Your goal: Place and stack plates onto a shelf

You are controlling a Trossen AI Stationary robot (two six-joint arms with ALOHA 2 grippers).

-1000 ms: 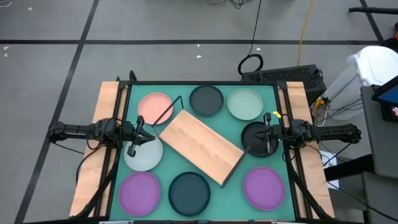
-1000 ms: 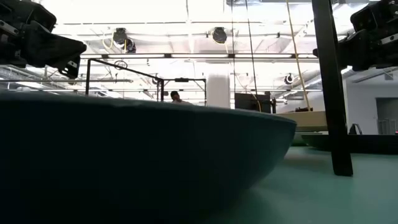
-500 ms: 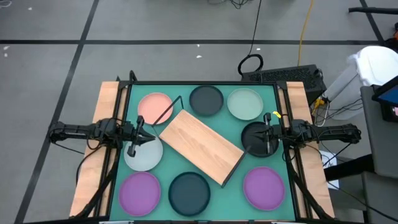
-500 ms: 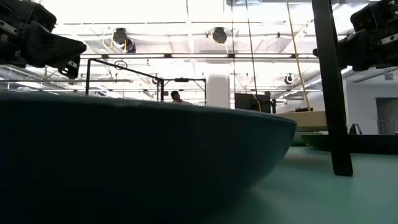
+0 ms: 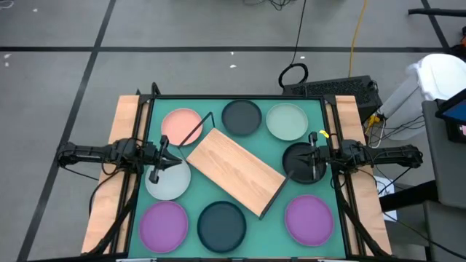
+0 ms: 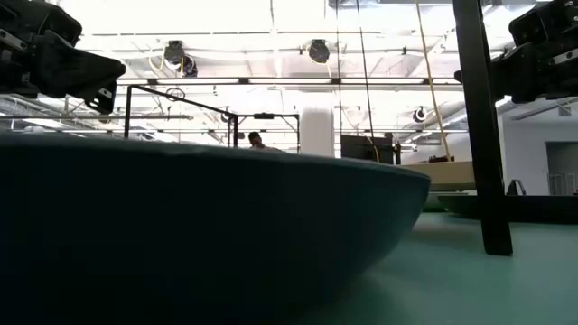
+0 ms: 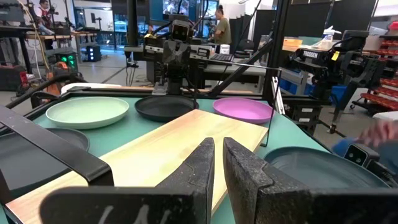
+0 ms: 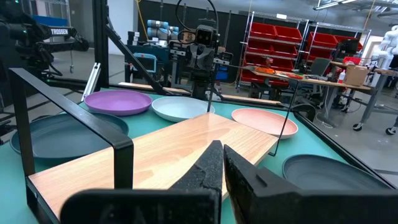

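Note:
The light wood shelf (image 5: 234, 169) stands slantwise mid-table on its black wire end frames. Eight plates lie flat around it: pink (image 5: 180, 125), dark (image 5: 241, 117) and pale green (image 5: 287, 121) at the far side, pale grey (image 5: 167, 182) on the left, black (image 5: 298, 154) on the right, and purple (image 5: 163, 224), dark (image 5: 221, 224) and purple (image 5: 309, 218) at the near side. My left gripper (image 5: 172, 163) (image 7: 217, 165) hovers shut over the pale grey plate, pointing at the shelf. My right gripper (image 5: 301, 161) (image 8: 222, 163) hovers shut over the black plate, facing the shelf's other end.
The green mat is edged by wooden side rails (image 5: 124, 116) and a black frame. In the low view a dark plate (image 6: 181, 235) fills the foreground, and a shelf frame leg (image 6: 479, 126) stands on the right. Narrow strips of bare mat lie between the plates and the shelf.

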